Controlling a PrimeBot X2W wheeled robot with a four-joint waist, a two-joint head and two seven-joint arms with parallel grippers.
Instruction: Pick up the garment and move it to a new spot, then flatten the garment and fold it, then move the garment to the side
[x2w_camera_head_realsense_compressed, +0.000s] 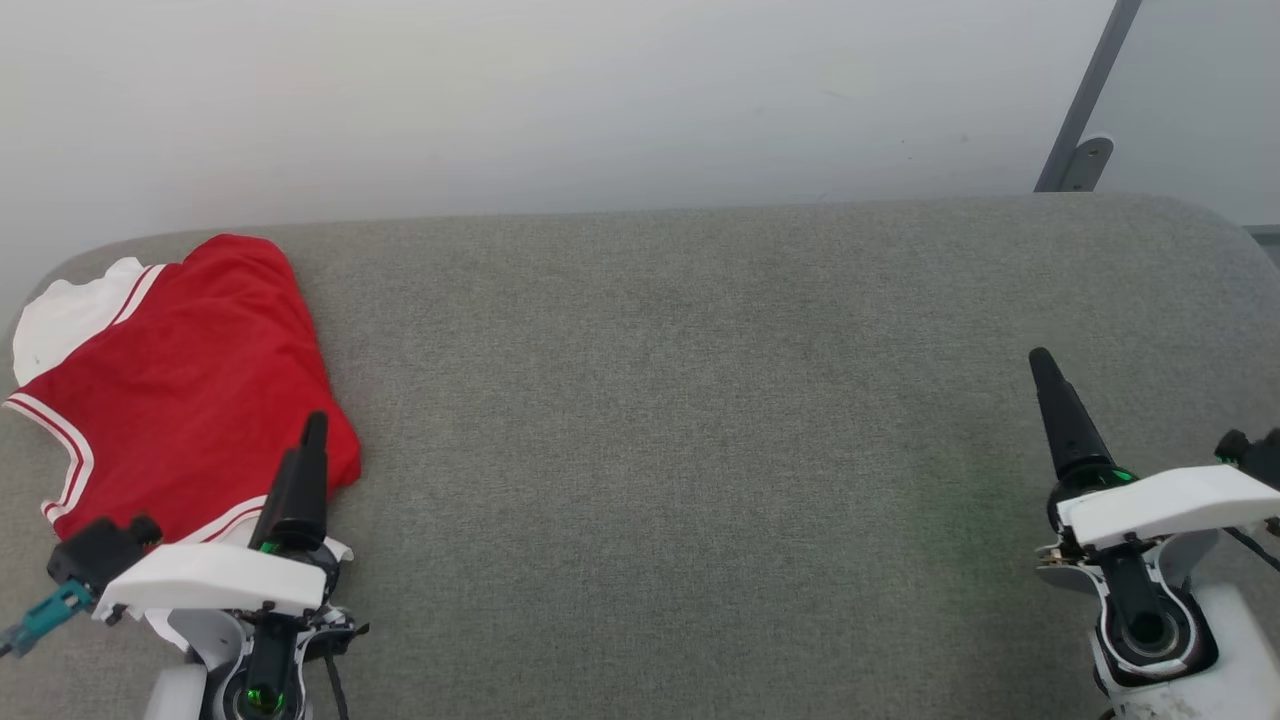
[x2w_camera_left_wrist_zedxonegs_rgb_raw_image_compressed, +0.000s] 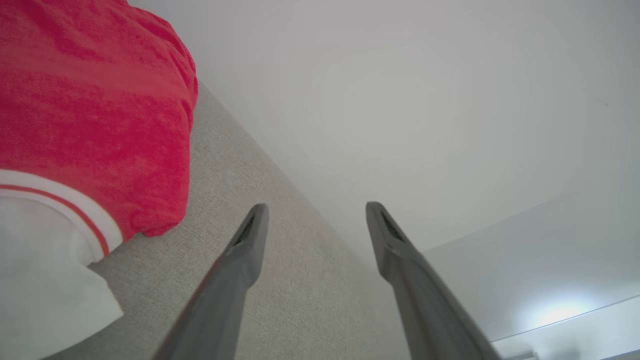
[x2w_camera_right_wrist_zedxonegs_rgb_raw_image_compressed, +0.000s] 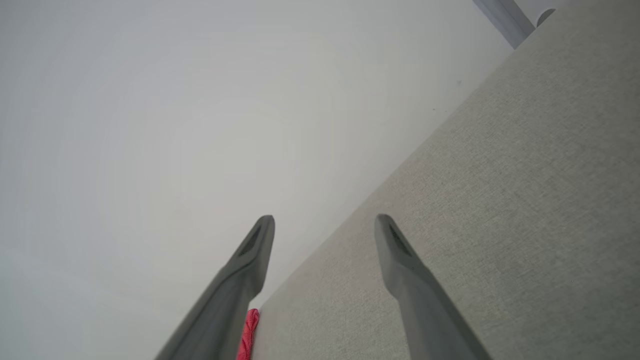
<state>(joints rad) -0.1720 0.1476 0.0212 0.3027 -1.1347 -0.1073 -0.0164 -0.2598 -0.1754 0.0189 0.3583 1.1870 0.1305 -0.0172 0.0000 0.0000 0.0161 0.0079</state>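
— One big thing first, please: what lies under everything?

— A grey woven surface (x2w_camera_head_realsense_compressed: 700, 450). It takes most of the head view and its far corners are rounded. Behind it stands a plain pale wall (x2w_camera_head_realsense_compressed: 500, 100).

— And where is the garment?

— The garment (x2w_camera_head_realsense_compressed: 190, 390) lies on the surface at the far left, close to the left corner. It is folded into a compact shape. It is mostly red, with a white part at its far left side. Red-and-white trim runs along its left edge and its near edge.

— Does a gripper hold it?

— No. The left gripper (x2w_camera_left_wrist_zedxonegs_rgb_raw_image_compressed: 316, 207) hovers by the near right edge of the garment. In the left wrist view its two fingers stand apart with nothing between them. The cloth is at the side of them and does not touch them.

— And the other one?

— The right gripper (x2w_camera_right_wrist_zedxonegs_rgb_raw_image_compressed: 325, 218) is over the right side of the surface, well apart from the garment. Its fingers are spread too and they are empty. They point toward the line where surface and wall meet. In the right wrist view a thin strip of red shows beside one finger, at the bottom.

— Anything smaller?

— A grey metal post (x2w_camera_head_realsense_compressed: 1085, 100) slants at the upper right, behind the surface. It has a small bracket (x2w_camera_head_realsense_compressed: 1088, 160) at its foot.
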